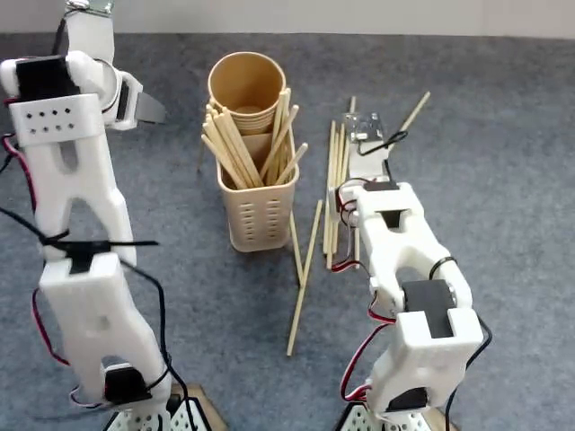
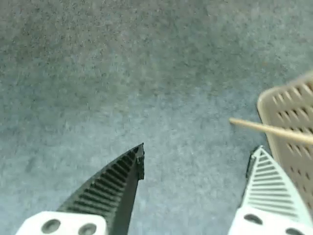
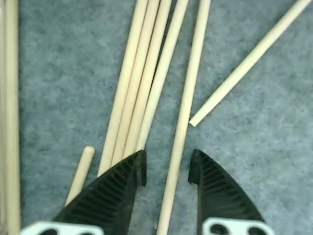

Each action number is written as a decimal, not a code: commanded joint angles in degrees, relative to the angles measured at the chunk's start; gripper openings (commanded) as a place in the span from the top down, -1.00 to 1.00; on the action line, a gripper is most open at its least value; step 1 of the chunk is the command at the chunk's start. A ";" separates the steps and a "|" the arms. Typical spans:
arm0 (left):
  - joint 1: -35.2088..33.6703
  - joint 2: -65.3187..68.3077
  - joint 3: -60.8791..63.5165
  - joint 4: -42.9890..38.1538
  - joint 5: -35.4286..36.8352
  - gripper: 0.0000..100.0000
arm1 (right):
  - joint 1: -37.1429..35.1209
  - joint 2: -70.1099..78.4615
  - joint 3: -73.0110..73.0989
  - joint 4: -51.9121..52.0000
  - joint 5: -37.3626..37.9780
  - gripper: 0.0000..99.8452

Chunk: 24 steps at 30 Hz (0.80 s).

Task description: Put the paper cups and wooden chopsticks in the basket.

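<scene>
My left hand (image 2: 200, 147) hangs wide open over the grey desk (image 2: 98, 73), just beside the basket (image 2: 293, 112). My right hand (image 3: 167, 152) is low and narrow, not shut, with one stick (image 3: 188, 98) between its fingers. Cups (image 1: 247, 85) and sticks (image 1: 229, 144) stand in the basket.

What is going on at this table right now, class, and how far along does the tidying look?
The basket already holds the stacked paper cups and a bunch of chopsticks. More loose chopsticks lie on the grey mat beside it. The right pincer is low over them, open, with one chopstick running through its gap. The left pincer hangs open and empty over the mat on the basket's other side.
</scene>
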 commanded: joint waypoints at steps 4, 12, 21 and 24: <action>1.54 -36.53 37.14 -0.35 -5.36 0.35 | -0.13 0.22 -1.19 0.22 -0.35 0.66; 3.65 -60.18 98.59 -57.85 -4.04 0.32 | -0.13 0.22 -1.19 0.22 -0.35 0.66; 8.48 -52.62 103.52 -72.62 -4.57 0.24 | -0.13 0.22 -1.19 0.22 -0.35 0.66; 10.24 -49.98 103.69 -76.92 -4.57 0.25 | -0.13 0.22 -1.19 0.22 -0.35 0.66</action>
